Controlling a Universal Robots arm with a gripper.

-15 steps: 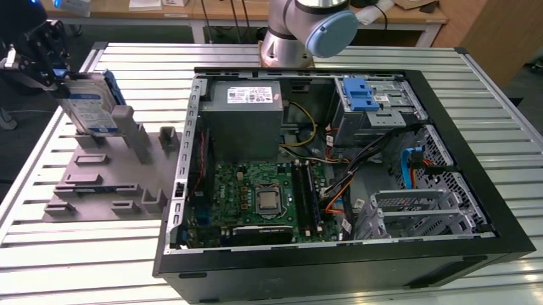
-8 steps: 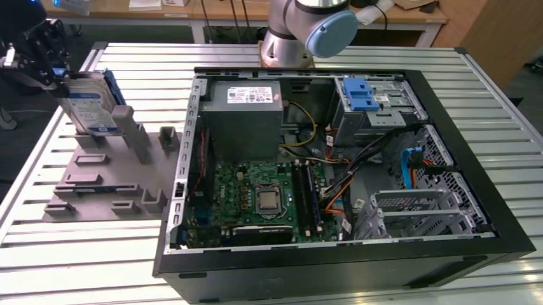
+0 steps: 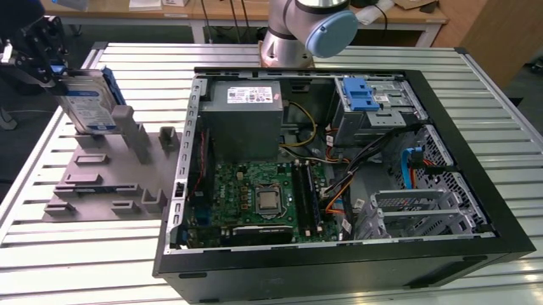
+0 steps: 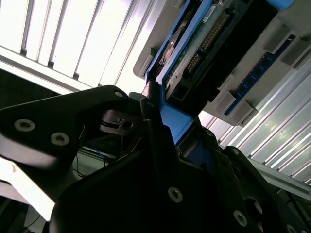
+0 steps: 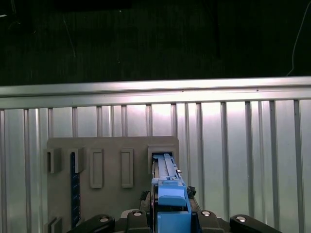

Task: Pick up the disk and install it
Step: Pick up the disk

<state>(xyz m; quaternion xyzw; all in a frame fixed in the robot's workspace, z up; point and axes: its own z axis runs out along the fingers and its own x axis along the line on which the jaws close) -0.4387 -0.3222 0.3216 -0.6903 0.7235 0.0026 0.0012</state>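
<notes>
Disk: the flat silver hard drive with a white-and-blue label in a blue plastic carrier bracket (image 3: 89, 105), this disk, stands on edge directly under my gripper (image 5: 170, 218).
Grasp: I am clenched on the top edge of the blue bracket, one finger on each side.
Seat: the lower edge sits at a slot in the grey plastic holder plate (image 3: 102, 190) beneath me. I cannot tell whether it has cleared the slot.
Neighbours: grey upright posts (image 3: 124, 130) on the plate stand just beside the drive's face, close under my wrist.
Table: the plate lies on a slatted aluminium table (image 3: 76, 254).
Case: the open black computer case (image 3: 475, 210) lies on its side, well apart from me across the plate.
Bay: a grey metal drive cage with a blue latch (image 3: 360, 98) sits at the corner of the case far from me.
Doing it well: I judge the lift should run straight along the slot, square to the plate, so the bracket does not bind on the posts. The grip belongs on the bracket rails, not on the circuit board side.
</notes>
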